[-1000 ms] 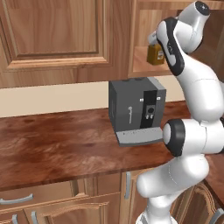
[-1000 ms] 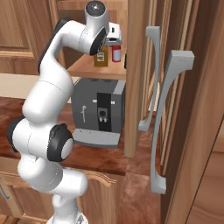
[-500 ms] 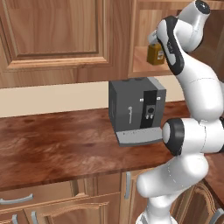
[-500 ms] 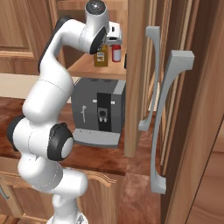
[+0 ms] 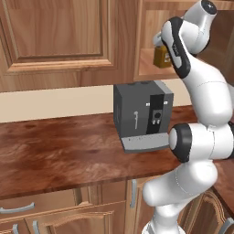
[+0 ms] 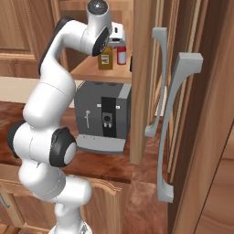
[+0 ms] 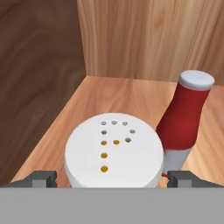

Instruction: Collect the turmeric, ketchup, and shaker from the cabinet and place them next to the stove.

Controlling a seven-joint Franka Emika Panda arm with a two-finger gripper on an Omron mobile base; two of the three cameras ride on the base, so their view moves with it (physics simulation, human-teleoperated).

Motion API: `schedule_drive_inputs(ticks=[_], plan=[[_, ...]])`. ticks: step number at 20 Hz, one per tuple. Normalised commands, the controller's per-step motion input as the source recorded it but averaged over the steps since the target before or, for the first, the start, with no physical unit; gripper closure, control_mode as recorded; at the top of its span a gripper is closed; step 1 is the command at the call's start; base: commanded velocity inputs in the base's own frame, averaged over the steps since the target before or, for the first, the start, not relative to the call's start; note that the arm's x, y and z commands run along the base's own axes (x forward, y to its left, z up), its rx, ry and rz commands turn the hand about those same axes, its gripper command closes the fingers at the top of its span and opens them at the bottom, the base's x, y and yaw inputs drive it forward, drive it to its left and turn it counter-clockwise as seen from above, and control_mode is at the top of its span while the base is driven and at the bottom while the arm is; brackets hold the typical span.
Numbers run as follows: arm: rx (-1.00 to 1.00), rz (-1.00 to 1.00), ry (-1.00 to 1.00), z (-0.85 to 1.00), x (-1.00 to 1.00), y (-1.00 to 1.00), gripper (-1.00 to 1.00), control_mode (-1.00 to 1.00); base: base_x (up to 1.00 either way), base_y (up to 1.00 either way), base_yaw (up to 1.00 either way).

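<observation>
In the hand view the end effector (image 7: 111, 178) stands wide open, its two dark fingertips (image 7: 42, 178) low at the left and right of the frame with the turmeric (image 7: 114, 151) between them. The jar's white lid, pierced with small holes that show yellow, sits in the lower centre of that frame; the pictures do not settle whether the fingertips touch it, and nothing is gripped. Just to the right of the jar stands the ketchup (image 7: 184, 118), a slim red bottle with a white cap, very close to the jar and perhaps touching it. Both rest on the plain wooden shelf (image 7: 131, 98) of the cabinet (image 7: 148, 39), whose back and side walls take up the upper part of the frame.

In the right base view the white arm (image 6: 50, 96) rises from the lower left and bends over to reach into the open cabinet at the top centre, where the amber jar (image 6: 105, 59) and the red bottle (image 6: 121, 53) stand side by side on the shelf. The cabinet door (image 6: 201, 114), with its grey handle (image 6: 171, 123), hangs open at the right.

In the left base view the jar (image 5: 162, 55) shows at the upper right, partly behind the arm. Below the shelf a dark grey coffee machine (image 5: 142, 114) sits on the brown wooden table (image 5: 59, 151) in the centre of the frame.
</observation>
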Motion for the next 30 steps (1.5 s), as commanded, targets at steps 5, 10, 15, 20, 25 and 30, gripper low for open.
schedule_drive_inputs(ticks=[5, 10, 15, 20, 25, 30], plan=[[0.0, 0.0, 0.01, 0.0, 0.08, 0.03, -1.0, -1.0, 0.0, 0.0, 0.0], [0.0, 0.01, 0.01, 0.0, 0.08, 0.0, -1.0, -1.0, 0.0, 0.0, 0.0], [0.0, 0.0, 0.0, 0.0, 0.01, 0.0, 1.0, -1.0, 0.0, 0.0, 0.0], [0.0, 0.0, 0.0, 0.0, 0.0, 0.0, 1.0, -1.0, 0.0, 0.0, 0.0], [-0.01, 0.0, 0.0, 0.0, 0.0, 0.0, 1.0, -1.0, 0.0, 0.0, 0.0], [0.0, 0.0, 0.0, -0.01, 0.0, 0.0, 1.0, -1.0, 0.0, 0.0, 0.0]])
